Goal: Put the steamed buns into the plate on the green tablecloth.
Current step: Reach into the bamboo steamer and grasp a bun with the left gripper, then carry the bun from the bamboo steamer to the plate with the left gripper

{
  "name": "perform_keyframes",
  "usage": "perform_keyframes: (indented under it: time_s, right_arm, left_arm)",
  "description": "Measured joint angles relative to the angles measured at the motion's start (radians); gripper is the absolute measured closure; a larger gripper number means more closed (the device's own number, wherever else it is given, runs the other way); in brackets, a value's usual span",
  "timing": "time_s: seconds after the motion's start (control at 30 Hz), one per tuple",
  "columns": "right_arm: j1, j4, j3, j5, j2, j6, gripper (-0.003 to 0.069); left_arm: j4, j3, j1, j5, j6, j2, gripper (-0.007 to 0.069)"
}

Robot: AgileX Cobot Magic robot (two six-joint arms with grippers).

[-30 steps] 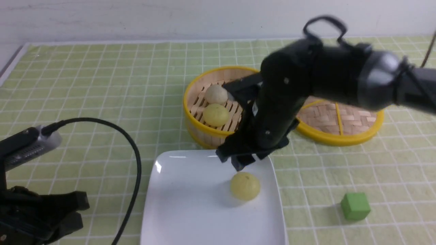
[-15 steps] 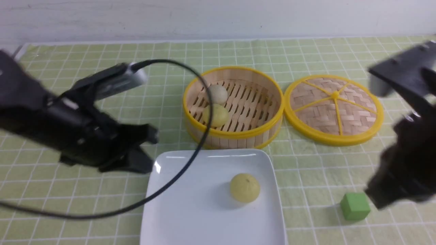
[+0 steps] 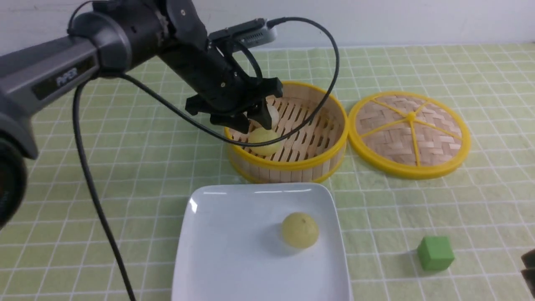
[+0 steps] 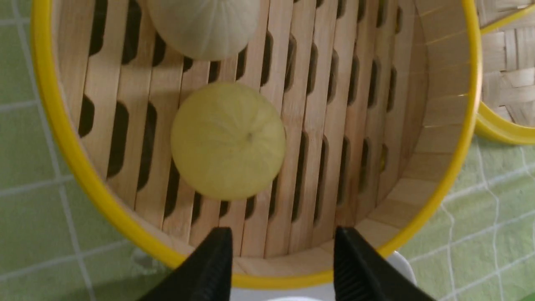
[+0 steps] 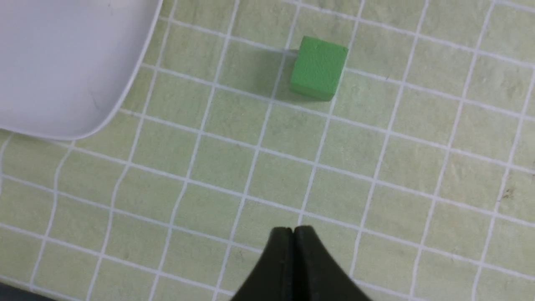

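Observation:
One pale yellow-green bun (image 3: pixel 300 229) lies on the white square plate (image 3: pixel 225 259) at the front of the green tablecloth (image 3: pixel 125 167). A second yellow-green bun (image 3: pixel 264 141) (image 4: pixel 228 140) and a greyish-white bun (image 3: pixel 272 113) (image 4: pixel 205 25) sit in the bamboo steamer basket (image 3: pixel 317 161). My left gripper (image 3: pixel 247 122) (image 4: pixel 282 238) hangs open and empty just above the buns in the basket. My right gripper (image 5: pixel 292 230) is shut and empty over bare cloth at the front right, only its edge (image 3: pixel 530 267) showing in the front view.
The woven yellow-rimmed lid (image 3: pixel 409 133) lies flat to the right of the basket. A green cube (image 3: pixel 435 252) (image 5: pixel 318 67) sits on the cloth right of the plate. The left arm's black cable (image 3: pixel 96 196) hangs down across the left of the table.
My left arm has swung from the front left up and over the basket. My right arm has pulled back from the plate to the front right corner, leaving a bun on the plate.

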Motion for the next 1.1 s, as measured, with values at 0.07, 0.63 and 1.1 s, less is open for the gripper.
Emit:
perform_keyframes:
  time_s: [0.07,0.63,1.1]
  right_arm:
    - [-0.001,-0.001,0.000,0.002,0.000,0.000,0.0661]
    - [-0.003,0.054,0.000,0.031,0.000,0.000,0.0652]
    - [-0.003,0.054,0.000,0.021,0.000,0.004,0.0635]
  left_arm:
    - [0.010,-0.029,-0.012,-0.012,0.000,0.044,0.0221]
    - [0.196,-0.124,-0.046,0.142,-0.039,-0.078,0.0609]
    - [0.307,0.432,-0.312,0.098,-0.142,-0.215,0.0537]
